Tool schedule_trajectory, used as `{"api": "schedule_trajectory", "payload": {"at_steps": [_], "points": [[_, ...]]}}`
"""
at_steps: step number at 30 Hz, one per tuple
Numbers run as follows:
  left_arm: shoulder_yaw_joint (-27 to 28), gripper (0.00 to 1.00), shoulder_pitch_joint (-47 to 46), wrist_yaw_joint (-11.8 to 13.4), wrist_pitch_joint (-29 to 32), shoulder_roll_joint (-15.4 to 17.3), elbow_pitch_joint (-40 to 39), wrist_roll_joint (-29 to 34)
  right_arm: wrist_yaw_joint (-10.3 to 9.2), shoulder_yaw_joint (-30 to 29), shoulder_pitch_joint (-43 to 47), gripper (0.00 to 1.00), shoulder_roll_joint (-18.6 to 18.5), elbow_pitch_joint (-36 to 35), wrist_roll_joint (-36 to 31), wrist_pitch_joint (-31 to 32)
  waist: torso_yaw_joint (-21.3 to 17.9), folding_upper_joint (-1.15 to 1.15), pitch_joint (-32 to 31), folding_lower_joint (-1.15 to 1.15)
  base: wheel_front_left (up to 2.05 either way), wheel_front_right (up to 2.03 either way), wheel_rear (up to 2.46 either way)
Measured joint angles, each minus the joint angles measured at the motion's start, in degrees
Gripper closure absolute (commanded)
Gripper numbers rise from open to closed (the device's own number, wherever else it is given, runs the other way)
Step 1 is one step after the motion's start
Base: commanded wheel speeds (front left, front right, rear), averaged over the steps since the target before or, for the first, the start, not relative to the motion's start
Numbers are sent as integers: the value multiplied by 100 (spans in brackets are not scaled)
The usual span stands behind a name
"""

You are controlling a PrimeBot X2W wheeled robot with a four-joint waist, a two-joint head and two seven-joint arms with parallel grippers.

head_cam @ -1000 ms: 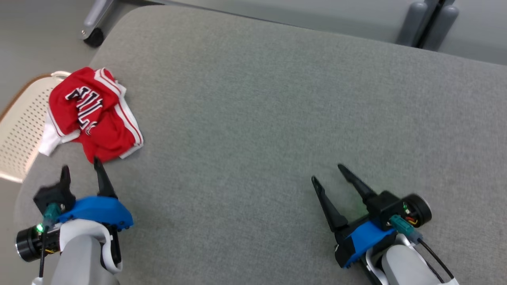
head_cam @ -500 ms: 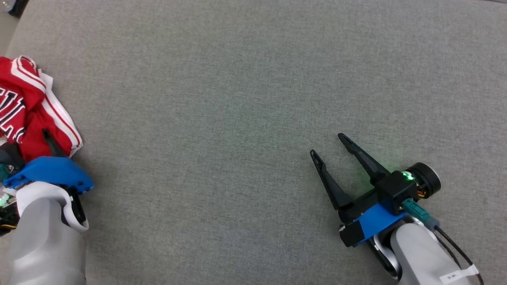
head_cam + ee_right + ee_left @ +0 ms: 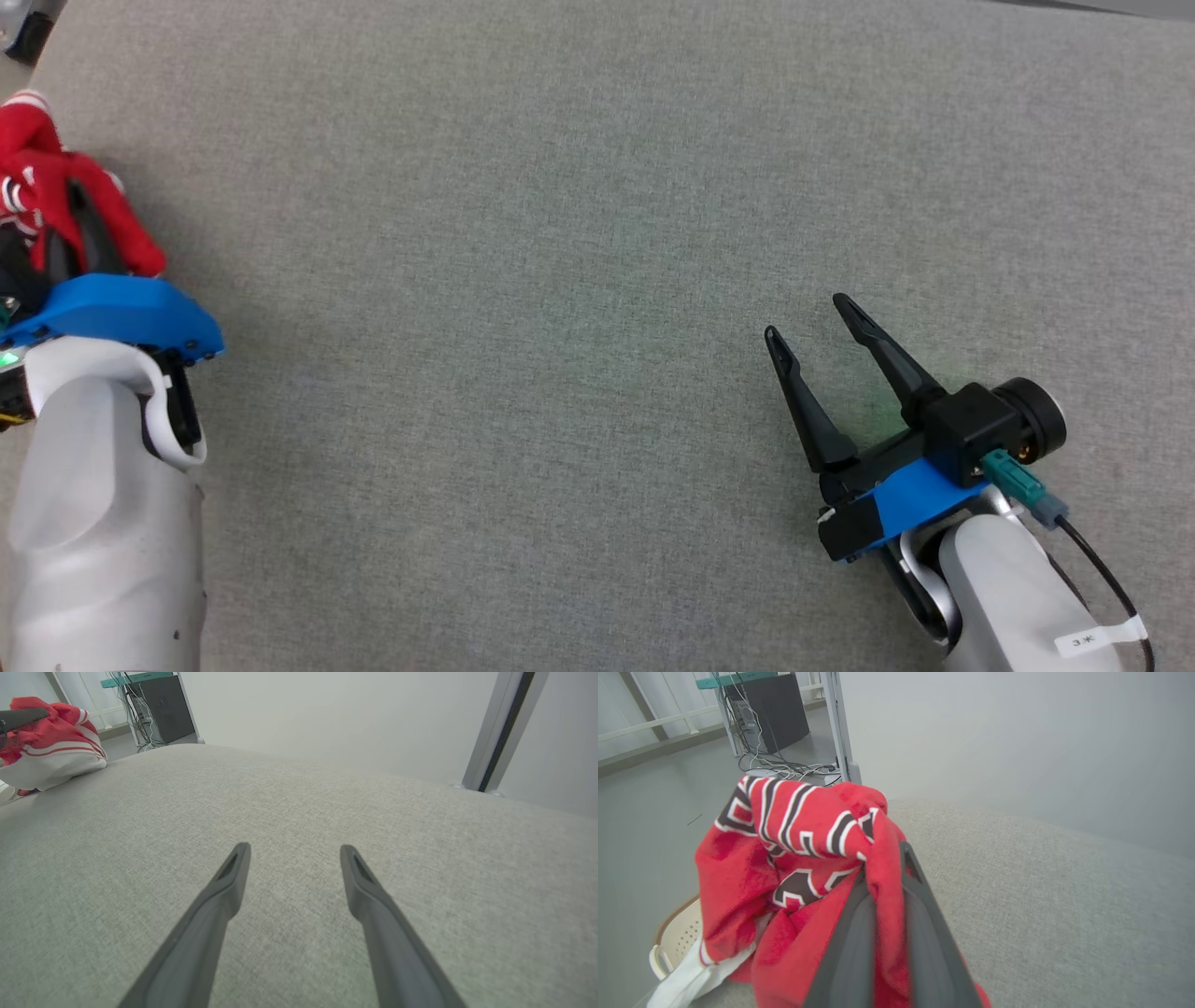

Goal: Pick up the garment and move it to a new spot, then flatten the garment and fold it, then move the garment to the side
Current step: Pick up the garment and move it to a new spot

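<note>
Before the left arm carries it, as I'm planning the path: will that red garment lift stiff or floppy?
Probably floppy: the red garment bunches and droops in folds around the left gripper, shut on one pinch. Likely light for its bulk, being thin cloth. Its white edge hangs low and may drag on the grey surface.

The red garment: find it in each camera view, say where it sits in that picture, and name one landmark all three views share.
Head view: red garment at the far left edge, upper half.
Left wrist view: red garment centre-left, bunched, close up.
Right wrist view: red garment in the top left corner.
Shared landmark: the grey fabric surface.
</note>
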Motion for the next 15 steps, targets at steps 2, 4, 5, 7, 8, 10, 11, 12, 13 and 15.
{"api": "schedule_trajectory", "payload": {"at_steps": [2,4,5,7,8,10,11,12,13,15], "points": [[-116,100,28,-113,2,-91,-310,104,0,-79,21,0,97,78,35,-1,-15,0,-113,0,0,0,0],[-230,100,40,-222,1,-151,-620,202,0,-131,65,0,178,129,41,-1,-59,0,-228,-1,0,0,0],[-300,100,44,-259,1,-194,-786,249,0,-164,92,0,218,158,51,0,-92,-1,-285,-1,0,0,0],[-503,100,56,-375,0,-304,-1101,390,0,-221,136,0,285,214,56,0,-174,-1,-393,-1,0,0,0],[-597,100,76,-449,1,-398,-1258,427,0,-240,138,0,325,236,58,0,-230,-1,-442,-1,0,0,0],[-799,100,152,-534,0,-572,-1522,459,0,-286,157,0,383,266,68,0,-339,0,-546,0,0,0,0],[-920,100,204,-592,2,-645,-1628,488,0,-314,194,0,417,293,97,0,-399,0,-606,0,0,0,0],[-1049,100,268,-621,0,-694,-1730,486,0,-333,238,0,447,321,120,0,-464,-1,-657,-1,0,0,0],[-1173,100,314,-649,1,-740,-1807,478,0,-349,266,0,478,345,120,0,-534,-1,-709,-1,0,0,0],[-1450,100,400,-697,1,-783,-1923,420,0,-378,287,0,525,392,133,0,-684,-1,-803,-1,0,0,0]]}}
